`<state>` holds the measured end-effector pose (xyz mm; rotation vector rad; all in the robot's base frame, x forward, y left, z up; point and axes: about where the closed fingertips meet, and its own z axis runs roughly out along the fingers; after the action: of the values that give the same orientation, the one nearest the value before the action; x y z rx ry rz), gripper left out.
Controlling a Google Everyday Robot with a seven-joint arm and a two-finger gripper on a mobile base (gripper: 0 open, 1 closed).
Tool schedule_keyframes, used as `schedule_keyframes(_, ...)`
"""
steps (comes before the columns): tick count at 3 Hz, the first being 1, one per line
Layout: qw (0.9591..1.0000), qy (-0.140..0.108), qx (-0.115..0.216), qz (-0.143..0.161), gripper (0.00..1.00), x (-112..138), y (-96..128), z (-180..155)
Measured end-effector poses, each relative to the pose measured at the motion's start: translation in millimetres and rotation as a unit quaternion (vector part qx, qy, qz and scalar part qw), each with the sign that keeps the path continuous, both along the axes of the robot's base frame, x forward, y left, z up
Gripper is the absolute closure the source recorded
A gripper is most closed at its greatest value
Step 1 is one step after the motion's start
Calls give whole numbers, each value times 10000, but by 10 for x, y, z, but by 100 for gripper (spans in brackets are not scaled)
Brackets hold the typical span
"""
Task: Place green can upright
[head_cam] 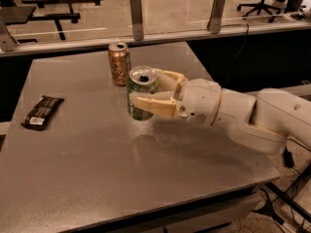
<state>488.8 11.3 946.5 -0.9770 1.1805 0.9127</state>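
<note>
The hand (145, 87) reaches in low over the grey surface (97, 178) at the end of a thick white arm (243, 118). It is closed around the green can (141, 94), with its two cream fingers (155, 106) pressed against opposite sides of the can's body. One finger crosses the side facing the camera and the other wraps the far side, just under the rim. The green can stands upright in that grip, its silver top with the dark opening facing up and its green and pale mottled print showing between the fingers. Its base is level with the surface or just above it, and whether it touches cannot be told. A dim patch lies on the surface below the hand, on the camera's side. Just beyond the far finger, and a little past the fingertips, a gold-brown can (119, 63) stands upright on the surface, close to the green can but apart from it. Well past the fingertips, toward the surface's edge opposite the arm, a black packet (43, 112) lies flat, far from both cans. Behind the hand the wrist widens into a rounded white housing that hangs over the surface's edge. Beyond the gold-brown can, past the far edge of the surface, a low glass barrier (170, 13) runs between upright metal posts.
</note>
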Motion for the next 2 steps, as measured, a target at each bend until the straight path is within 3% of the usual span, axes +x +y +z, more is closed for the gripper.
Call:
schedule_keyframes(1,9978,587,-34,295,100,40,16,-68)
schedule_keyframes(2,9951,845,-148,486,100,52,41,-144)
